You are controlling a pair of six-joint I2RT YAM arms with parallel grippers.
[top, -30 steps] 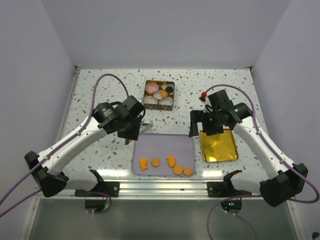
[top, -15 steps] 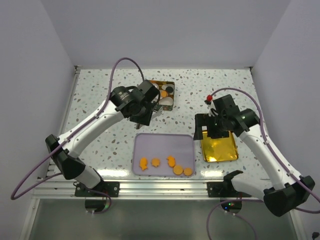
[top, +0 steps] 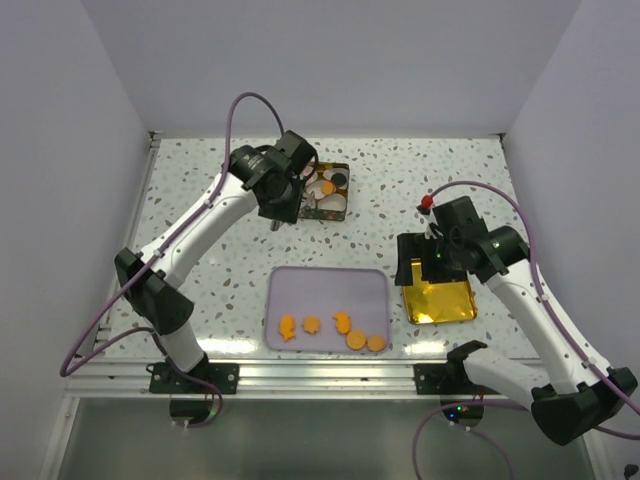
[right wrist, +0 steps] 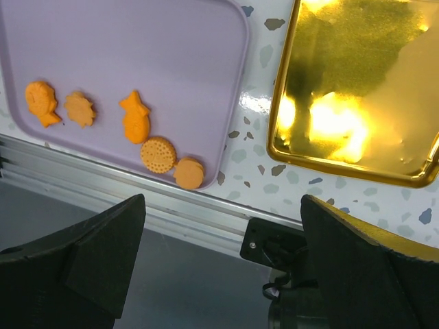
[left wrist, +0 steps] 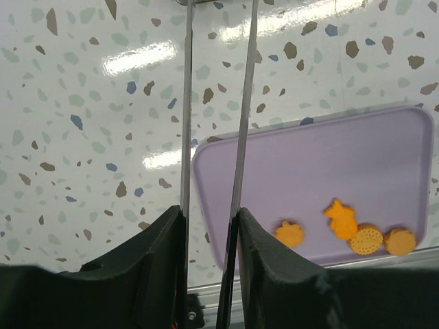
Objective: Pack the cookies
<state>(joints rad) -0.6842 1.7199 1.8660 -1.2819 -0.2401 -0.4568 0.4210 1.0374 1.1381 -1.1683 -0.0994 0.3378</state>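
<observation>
Several orange cookies [top: 342, 321] lie along the near edge of the purple tray [top: 325, 290]; the right wrist view shows them as fish, star and round shapes [right wrist: 135, 116]. More cookies [top: 327, 188] sit in paper cups inside the open tin [top: 345, 205] at the back. My left gripper [top: 288, 205] hovers by the tin's left side, shut on metal tweezers [left wrist: 186, 103] whose tips are out of view. In the left wrist view the left gripper [left wrist: 210, 216] looks past the cookies [left wrist: 341, 218]. My right gripper [top: 425, 262] [right wrist: 223, 199] is open over the gold lid.
The gold lid [top: 437, 292] [right wrist: 357, 82] lies face up right of the tray. An aluminium rail [top: 320, 375] runs along the table's near edge. White walls close in the speckled table [top: 200, 260] on three sides.
My left arm has swung from the tray's far-left corner up and back to the tin, tweezers still held. The right arm has drawn slightly right and nearer.
</observation>
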